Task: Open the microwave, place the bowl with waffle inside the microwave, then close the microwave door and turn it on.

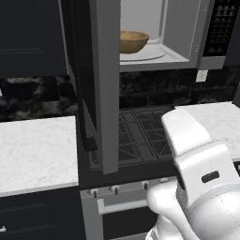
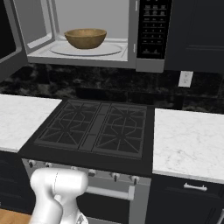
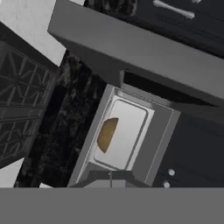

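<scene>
Right base view: the round, wood-grained bowl [image 2: 85,38] sits on the pale turntable inside the steel-framed microwave [image 2: 134,43], dark-glass door [image 1: 96,84] swung open; fingers shut, holding nothing.

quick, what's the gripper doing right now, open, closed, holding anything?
Gripper: closed, holding nothing; the bowl sits inside the open microwave.

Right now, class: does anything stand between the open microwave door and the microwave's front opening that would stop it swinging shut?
Nothing visible does. The bowl with waffle sits well inside the microwave on its turntable, behind the front edge. The microwave door stands swung open at the left, and the space across the opening looks free.
</scene>
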